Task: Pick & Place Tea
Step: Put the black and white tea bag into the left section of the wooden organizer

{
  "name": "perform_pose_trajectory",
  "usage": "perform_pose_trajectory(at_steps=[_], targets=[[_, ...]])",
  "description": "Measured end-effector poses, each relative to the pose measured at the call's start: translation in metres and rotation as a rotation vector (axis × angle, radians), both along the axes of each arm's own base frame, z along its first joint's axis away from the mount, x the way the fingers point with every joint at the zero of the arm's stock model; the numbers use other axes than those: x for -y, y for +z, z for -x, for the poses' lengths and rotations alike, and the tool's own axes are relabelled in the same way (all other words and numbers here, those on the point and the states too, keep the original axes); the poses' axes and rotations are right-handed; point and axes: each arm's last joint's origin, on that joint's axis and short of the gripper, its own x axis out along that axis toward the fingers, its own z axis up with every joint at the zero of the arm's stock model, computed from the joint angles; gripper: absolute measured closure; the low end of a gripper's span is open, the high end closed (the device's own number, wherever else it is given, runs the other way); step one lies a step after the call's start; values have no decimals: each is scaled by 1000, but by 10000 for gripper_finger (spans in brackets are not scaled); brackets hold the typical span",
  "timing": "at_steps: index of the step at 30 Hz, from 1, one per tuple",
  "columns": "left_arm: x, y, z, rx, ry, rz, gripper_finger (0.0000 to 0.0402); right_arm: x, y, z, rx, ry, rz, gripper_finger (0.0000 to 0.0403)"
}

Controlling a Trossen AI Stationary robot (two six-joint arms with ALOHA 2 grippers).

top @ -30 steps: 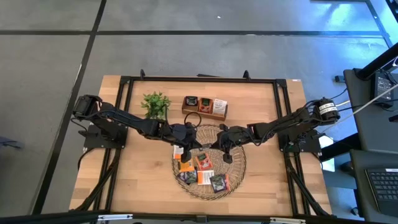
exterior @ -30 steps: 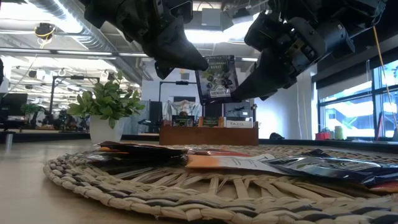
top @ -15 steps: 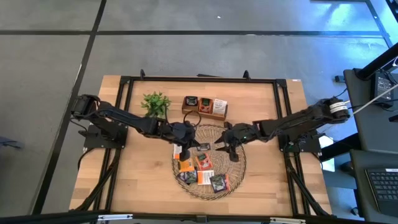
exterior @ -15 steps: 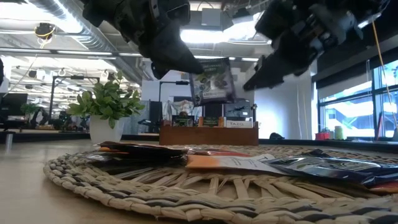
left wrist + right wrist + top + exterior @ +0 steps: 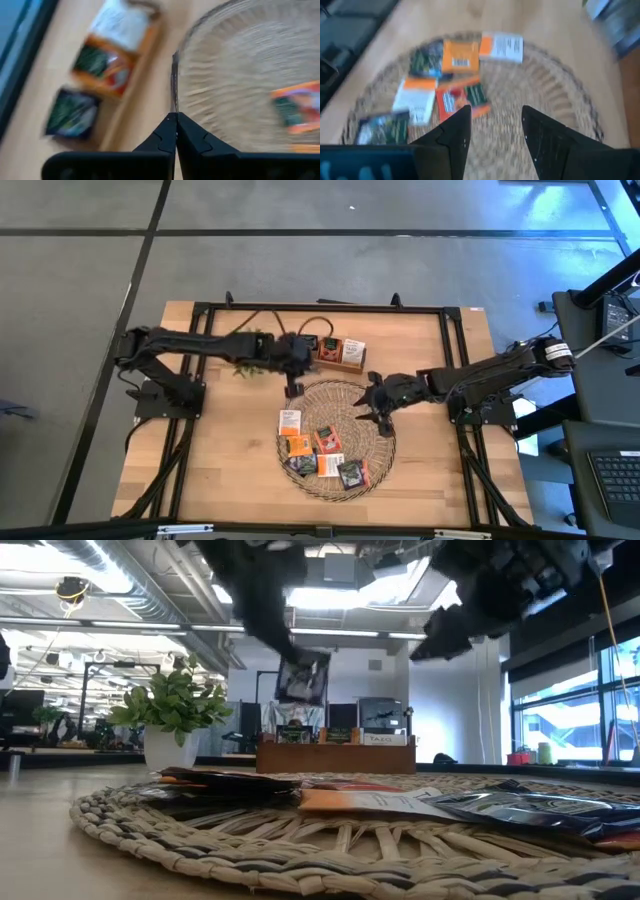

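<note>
Left gripper, fingers pressed together on one dark sachet hanging edge-down, between the wooden box and the woven tray; box lies just beyond the fingers; right gripper spread and empty over the tray, where remaining sachets lie; low view alone shows the sachet's face; left wrist view only its edge.
</note>
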Motion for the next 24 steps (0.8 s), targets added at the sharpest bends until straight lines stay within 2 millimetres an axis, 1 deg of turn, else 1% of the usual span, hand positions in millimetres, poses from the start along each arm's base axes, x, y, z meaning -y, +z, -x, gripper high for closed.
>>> perform_pose_trajectory(at_steps=[3, 8, 11, 13, 15, 19, 24], targets=[[-21, -1, 4, -24, 28, -31, 400, 1, -4, 0, -24, -18, 17, 226], [-52, -8, 5, -53, 56, -69, 400, 3, -8, -1, -43, -78, 67, 226], [-68, -12, 7, -54, 45, -39, 399, 3, -8, -1, -42, -91, 77, 226], [-76, -15, 2, -15, 39, -32, 399, 3, -9, -1, -48, -92, 79, 226], [-82, -20, 5, -47, 58, -19, 400, 3, -8, -1, -45, -91, 79, 226], [-92, -34, 0, -81, 74, -19, 399, 3, -9, -1, -48, -92, 79, 226], [-100, -50, -7, -113, 66, -61, 398, 4, -9, -1, -50, -98, 84, 226]])
